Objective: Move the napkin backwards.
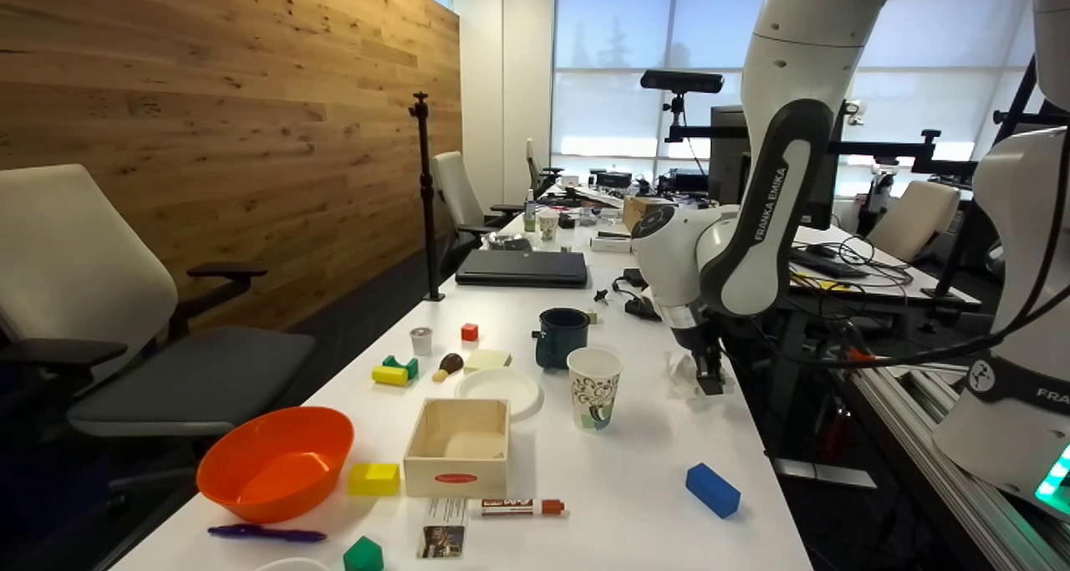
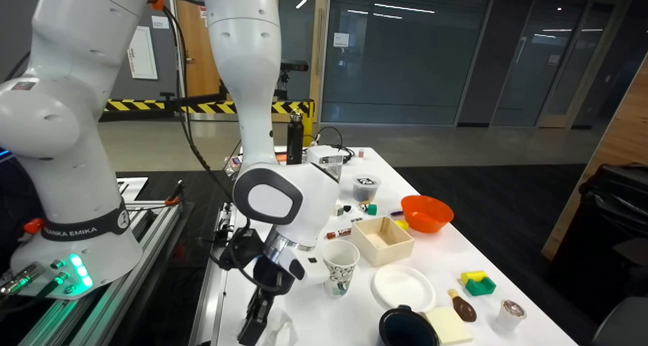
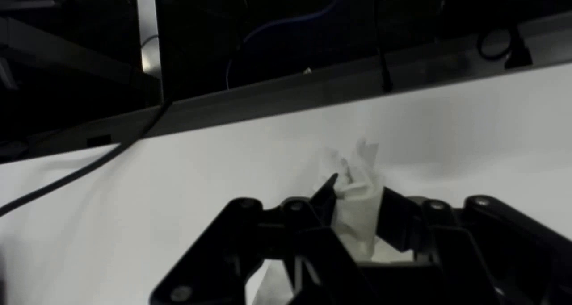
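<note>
Holds bunched napkin clamped between fingers, low at the counter near its edge, apart from the cup.

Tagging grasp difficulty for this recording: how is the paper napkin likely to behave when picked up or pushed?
The paper napkin is probably floppy: it bunches into creases within the claw. Its thin look suggests it is light for its size. Loose edges stick out past the claw, so they may fold or trail.
</note>
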Motion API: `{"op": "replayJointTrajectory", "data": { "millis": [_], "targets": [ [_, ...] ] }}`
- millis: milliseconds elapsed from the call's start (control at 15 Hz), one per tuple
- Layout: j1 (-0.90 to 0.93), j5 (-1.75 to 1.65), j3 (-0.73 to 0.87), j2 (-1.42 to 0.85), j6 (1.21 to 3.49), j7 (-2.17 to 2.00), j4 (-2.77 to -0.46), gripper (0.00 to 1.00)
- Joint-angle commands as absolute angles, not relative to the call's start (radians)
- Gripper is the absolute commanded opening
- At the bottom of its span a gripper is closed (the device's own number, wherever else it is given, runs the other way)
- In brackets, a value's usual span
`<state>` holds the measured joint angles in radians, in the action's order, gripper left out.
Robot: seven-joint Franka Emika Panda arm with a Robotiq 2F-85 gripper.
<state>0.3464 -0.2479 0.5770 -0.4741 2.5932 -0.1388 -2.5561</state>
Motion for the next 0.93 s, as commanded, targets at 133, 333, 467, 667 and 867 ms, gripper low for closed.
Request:
{"op": "replayJointTrajectory", "data": {
  "millis": [133, 333, 467, 667, 867],
  "targets": [
    [0.208, -0.364, 0.422, -0.445, 2.253, -0.128, -2.467, 0.03],
    [0.116, -0.350, 0.325, -0.454, 2.209, -0.102, -2.434, 0.03],
    [0.073, -0.337, 0.278, -0.474, 2.175, -0.087, -2.401, 0.03],
    [0.021, -0.321, 0.231, -0.517, 2.111, -0.072, -2.346, 0.03],
    [-0.011, -0.320, 0.210, -0.560, 2.077, -0.085, -2.296, 0.03]
  ]
}}
